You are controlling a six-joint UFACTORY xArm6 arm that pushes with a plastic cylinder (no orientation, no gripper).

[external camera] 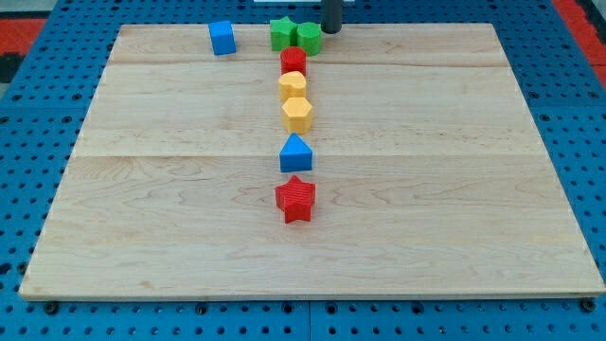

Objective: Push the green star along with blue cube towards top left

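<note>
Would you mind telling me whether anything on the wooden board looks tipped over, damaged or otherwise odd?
Nothing stands out. All blocks sit flat on the wooden board. The green star block touches a second green block at the view's top, my tip just to their right; the blue cube stands apart, to their left.

Looks like a robotics lab bench: a pale wooden board of glued planks [312, 237] sits on a blue perforated metal mounting plate [28, 189] with a regular hole grid, typical fixture hardware. Small coloured plastic test blocks, e.g. a red star block [295, 199] and a yellow hexagonal block [296, 115], sit on the board. Red patches at the top corners [578, 14] are probably flooring or matting, too cropped to tell.
</note>
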